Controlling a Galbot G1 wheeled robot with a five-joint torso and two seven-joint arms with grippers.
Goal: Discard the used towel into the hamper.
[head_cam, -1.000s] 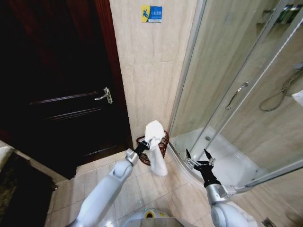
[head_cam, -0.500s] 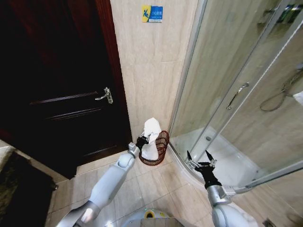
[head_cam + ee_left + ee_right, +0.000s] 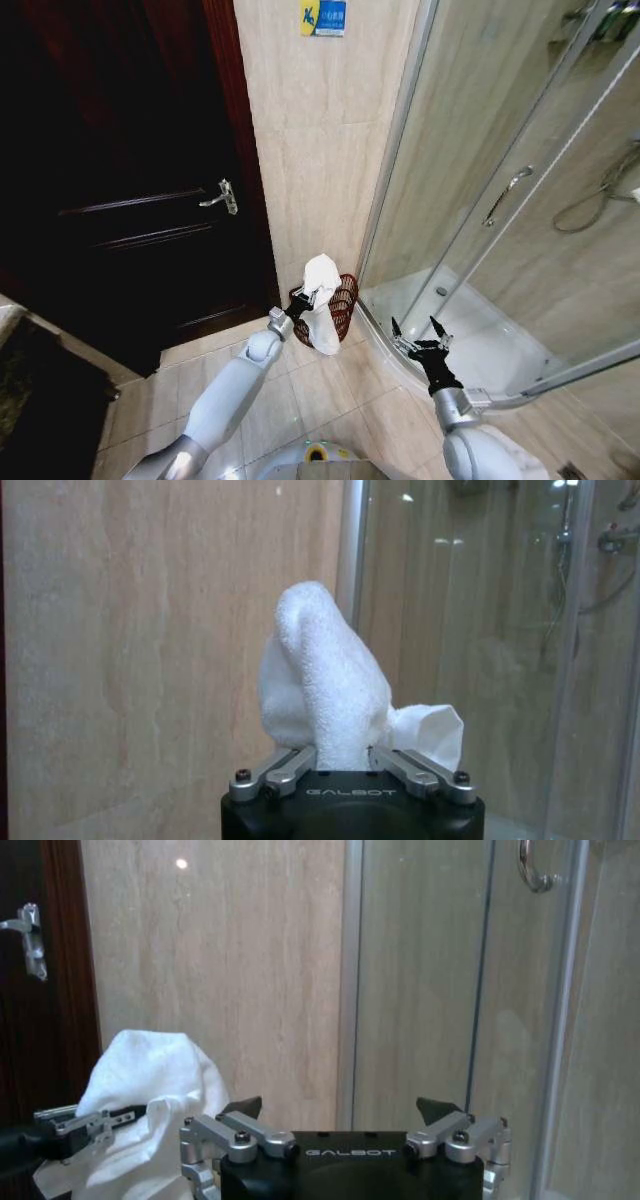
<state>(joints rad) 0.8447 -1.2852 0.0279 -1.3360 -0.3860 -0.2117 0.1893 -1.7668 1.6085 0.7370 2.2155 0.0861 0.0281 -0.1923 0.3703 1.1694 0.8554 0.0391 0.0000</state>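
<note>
My left gripper [image 3: 303, 299] is shut on the white towel [image 3: 321, 313], which hangs down in front of the hamper [image 3: 342, 301], a small reddish-brown wire basket on the floor against the tiled wall. In the left wrist view the towel [image 3: 325, 686] stands up between the left gripper's [image 3: 343, 759] fingers. In the right wrist view the towel [image 3: 155, 1099] hangs from the left gripper [image 3: 85, 1123]. My right gripper [image 3: 418, 335] hovers open and empty to the right, by the shower's curved base, its own view showing its spread fingers [image 3: 238, 1114].
A dark wooden door [image 3: 130, 190] with a metal handle [image 3: 222, 198] stands on the left. A glass shower enclosure [image 3: 500, 210] with a white tray fills the right. Beige floor tiles [image 3: 320, 400] lie in front of the hamper. A dark stone counter stands at far left.
My left arm has stayed roughly in place at the hamper, holding the towel, which still hangs against the basket. The right arm has held still.
</note>
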